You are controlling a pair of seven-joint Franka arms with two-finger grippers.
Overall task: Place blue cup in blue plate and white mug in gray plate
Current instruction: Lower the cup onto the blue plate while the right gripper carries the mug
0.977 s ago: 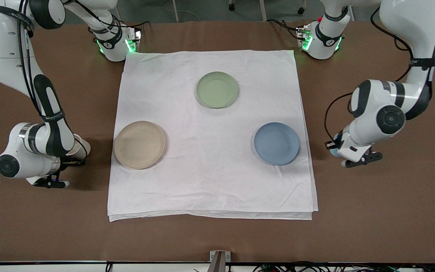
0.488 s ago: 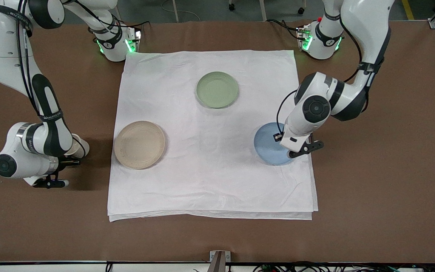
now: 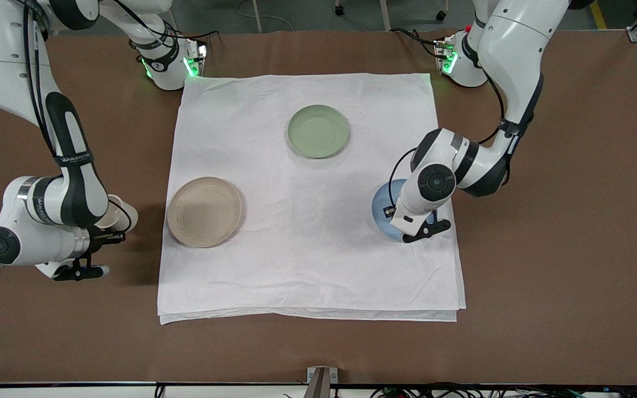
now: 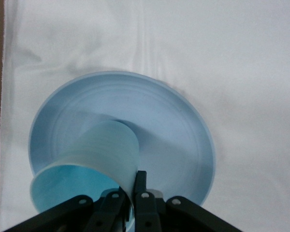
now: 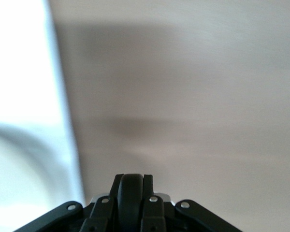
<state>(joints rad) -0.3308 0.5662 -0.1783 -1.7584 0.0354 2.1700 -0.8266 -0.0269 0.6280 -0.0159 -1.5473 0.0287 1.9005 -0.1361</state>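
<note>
Blue cup (image 4: 99,154) held over blue plate's (image 4: 183,130) middle.

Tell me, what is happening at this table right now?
The left gripper holds the small light-blue tapered cup by its rim over the round pale-blue plate. The right gripper grips the off-white mug by its dark handle above bare table, beside the round beige plate. A pale green plate lies on the white cloth.

The tabletop (image 3: 545,276) looks matt brown, like board. On it lies a white cloth (image 3: 307,265) — soft, a little wrinkled. The blue plate (image 4: 179,125) and blue cup (image 4: 106,150) look smooth plastic, faintly ridged — slightly glossy.
</note>
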